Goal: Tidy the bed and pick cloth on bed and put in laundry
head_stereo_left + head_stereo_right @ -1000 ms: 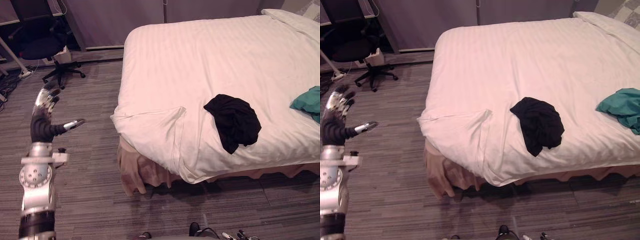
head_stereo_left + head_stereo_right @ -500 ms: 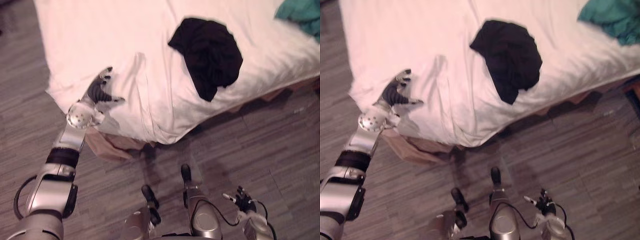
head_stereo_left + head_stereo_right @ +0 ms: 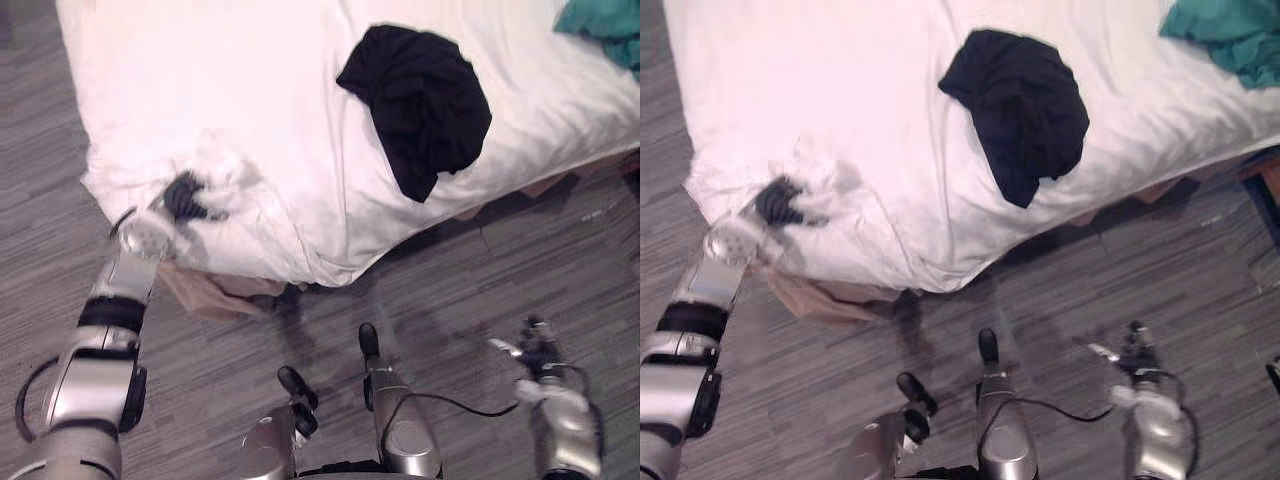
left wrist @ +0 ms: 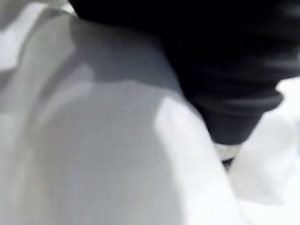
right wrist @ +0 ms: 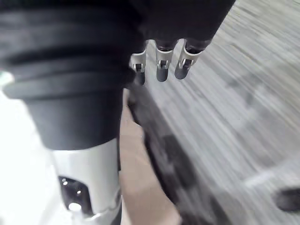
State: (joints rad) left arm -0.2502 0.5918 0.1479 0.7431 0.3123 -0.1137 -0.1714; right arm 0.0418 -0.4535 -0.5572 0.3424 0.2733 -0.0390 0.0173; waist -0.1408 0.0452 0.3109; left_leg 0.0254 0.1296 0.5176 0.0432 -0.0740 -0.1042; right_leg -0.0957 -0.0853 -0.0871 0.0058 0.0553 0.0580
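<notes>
At the near corner of the bed, nine o'clock, the left hand presses into rumpled sheet, grip impossible to tell; the right hand hangs loose-fingered at five o'clock; the black cloth, on the bed at one o'clock, looks light, limp, best pinched mid-bunch.

crumpled black cloth on white bed, teal cloth apart

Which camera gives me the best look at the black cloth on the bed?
The right eye view: the black cloth lies whole and unobstructed on the white duvet, near its edge. The left eye view shows it nearly the same. The left wrist view faces white duvet up close, the right wrist view the floor.
</notes>
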